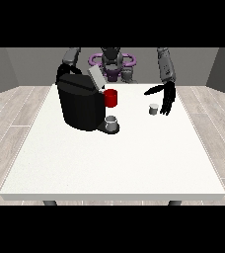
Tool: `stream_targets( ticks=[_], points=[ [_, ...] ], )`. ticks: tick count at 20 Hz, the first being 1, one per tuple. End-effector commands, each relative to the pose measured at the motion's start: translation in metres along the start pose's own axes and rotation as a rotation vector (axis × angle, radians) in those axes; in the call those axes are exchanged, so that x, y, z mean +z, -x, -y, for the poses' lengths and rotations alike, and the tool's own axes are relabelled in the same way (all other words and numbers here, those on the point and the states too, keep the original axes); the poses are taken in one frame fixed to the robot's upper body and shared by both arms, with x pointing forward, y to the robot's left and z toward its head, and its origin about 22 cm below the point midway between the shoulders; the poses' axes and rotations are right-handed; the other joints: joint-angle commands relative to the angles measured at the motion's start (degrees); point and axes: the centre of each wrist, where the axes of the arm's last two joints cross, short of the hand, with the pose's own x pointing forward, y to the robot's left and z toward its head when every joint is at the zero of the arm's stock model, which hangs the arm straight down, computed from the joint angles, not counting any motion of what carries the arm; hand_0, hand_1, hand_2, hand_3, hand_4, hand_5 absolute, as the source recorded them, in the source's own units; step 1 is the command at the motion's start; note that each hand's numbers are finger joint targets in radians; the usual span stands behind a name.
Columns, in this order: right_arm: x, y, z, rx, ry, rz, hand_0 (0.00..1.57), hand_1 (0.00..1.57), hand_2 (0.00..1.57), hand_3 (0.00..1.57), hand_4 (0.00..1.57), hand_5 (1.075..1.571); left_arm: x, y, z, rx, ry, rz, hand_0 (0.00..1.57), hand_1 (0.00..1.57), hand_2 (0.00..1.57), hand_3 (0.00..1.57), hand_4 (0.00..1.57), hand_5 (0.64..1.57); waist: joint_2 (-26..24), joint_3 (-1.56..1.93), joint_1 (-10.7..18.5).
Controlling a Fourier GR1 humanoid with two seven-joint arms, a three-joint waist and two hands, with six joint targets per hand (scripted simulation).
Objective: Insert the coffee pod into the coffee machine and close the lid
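You see the hand at the view's right [167, 100] open, holding nothing; the coffee pod [154, 109] stands on the bench [134, 158] just beside its fingers.

1. I am standing behind a large white worktop [114, 163] in what is looking like a plain test room rather than a lived-in home.
2. Pale grey wood-plank flooring [16, 123] is running out on both sides of the worktop, and bare grey walls [6, 69] are closing in the space behind me, with nothing hanging on them.
3. A black coffee machine [80, 101] is sitting on the worktop with its lid [95, 77] tilted up, giving the place a slight kitchen feel.
4. Its red pod holder and a small grey cup [154, 109] are adding to that.
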Motion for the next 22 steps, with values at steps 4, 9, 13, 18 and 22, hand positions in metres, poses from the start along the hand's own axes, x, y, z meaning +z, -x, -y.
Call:
stream_targets(
  ticks=[4, 9, 13, 18, 22],
  points=[
    [-0.012, -0.005, 0.002, -0.006, 0.039, 0.007, 0.00, 0.00, 0.00, 0.00, 0.39, 1.571, -0.002, 0.010, -0.010, -0.095, 0.014, -0.043, 0.76, 0.76, 0.82, 0.51, 0.00, 1.571, 0.5, 0.00, 1.1],
    [0.010, -0.006, -0.027, 0.015, -0.020, 0.023, 0.00, 0.00, 0.00, 0.00, 0.43, 1.571, 0.001, 0.025, -0.010, -0.207, -0.025, -0.052, 0.60, 0.60, 0.72, 0.47, 0.00, 1.571, 3.1, -0.04, -2.5],
    [0.003, 0.002, 0.003, 0.010, -0.019, -0.012, 0.00, 0.00, 0.00, 0.00, 0.53, 1.571, 0.003, 0.026, -0.019, -0.302, 0.012, -0.085, 0.61, 0.61, 0.75, 0.48, 0.00, 1.571, 0.0, 0.00, -1.4],
    [-0.009, -0.007, -0.006, -0.017, 0.006, 0.000, 0.00, 0.00, 0.00, 0.00, 0.51, 1.571, -0.009, 0.015, 0.005, -0.323, -0.050, 0.023, 0.72, 0.72, 0.86, 0.65, 0.23, 1.571, 1.6, 0.00, -0.4],
    [-0.003, 0.007, -0.002, -0.033, 0.001, -0.020, 0.00, 0.00, 0.00, 0.00, 0.51, 1.571, -0.013, 0.013, 0.014, -0.351, -0.088, 0.009, 0.82, 0.82, 0.97, 0.74, 0.39, 1.571, 0.7, 0.01, -0.6]
  ],
)
